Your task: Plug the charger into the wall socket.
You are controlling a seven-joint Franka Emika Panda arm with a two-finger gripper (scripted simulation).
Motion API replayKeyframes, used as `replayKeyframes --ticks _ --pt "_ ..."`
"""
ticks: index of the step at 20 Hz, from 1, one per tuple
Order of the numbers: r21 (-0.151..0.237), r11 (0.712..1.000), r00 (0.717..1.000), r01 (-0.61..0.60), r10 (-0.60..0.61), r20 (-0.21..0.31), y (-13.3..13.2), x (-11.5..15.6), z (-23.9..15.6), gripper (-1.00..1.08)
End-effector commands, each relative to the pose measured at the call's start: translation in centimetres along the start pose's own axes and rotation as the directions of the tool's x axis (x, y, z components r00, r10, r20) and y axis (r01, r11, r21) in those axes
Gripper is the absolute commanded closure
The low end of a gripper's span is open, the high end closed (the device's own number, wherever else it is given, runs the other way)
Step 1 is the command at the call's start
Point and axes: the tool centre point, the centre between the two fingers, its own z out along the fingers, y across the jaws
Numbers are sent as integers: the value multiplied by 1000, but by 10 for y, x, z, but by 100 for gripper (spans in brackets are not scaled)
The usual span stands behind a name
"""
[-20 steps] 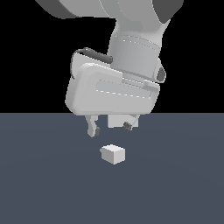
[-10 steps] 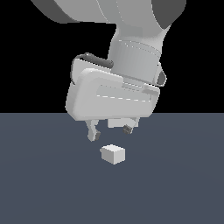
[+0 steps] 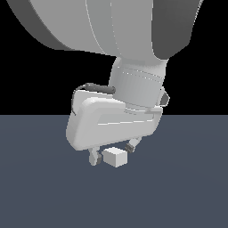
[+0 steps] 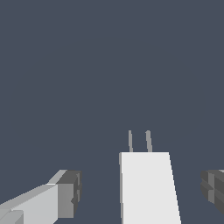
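Observation:
The charger [image 3: 115, 157] is a small white block lying on the dark grey floor. In the wrist view the charger [image 4: 148, 188] shows two thin grey prongs at its far end. My gripper [image 3: 112, 152] is open and low over the charger, with one finger on each side of it and a gap to each. In the wrist view the gripper [image 4: 142, 194] has its dark fingertips [image 4: 70, 192] apart from the block's sides. The wall socket is out of view.
The dark grey floor [image 3: 187, 187] stretches all around the charger. Behind it is a black background. The arm's large white body fills the upper part of the exterior view.
The gripper has come down toward the floor, and its fingers now stand on both sides of the charger. The charger has not moved.

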Motion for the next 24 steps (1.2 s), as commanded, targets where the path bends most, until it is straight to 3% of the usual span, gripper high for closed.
replayKeyframes --ticks 1,4,5,17,24 --pt "-1 1000 1000 1 -1 -1 0 -2 6 -92" --pt "-1 1000 1000 1 -1 -1 0 -3 8 -92" --pt "-1 1000 1000 1 -1 -1 0 -3 8 108" --pt "0 1000 1000 1 -1 -2 -1 -1 7 108" --pt "-23 998 998 -59 59 -5 6 7 0 108"
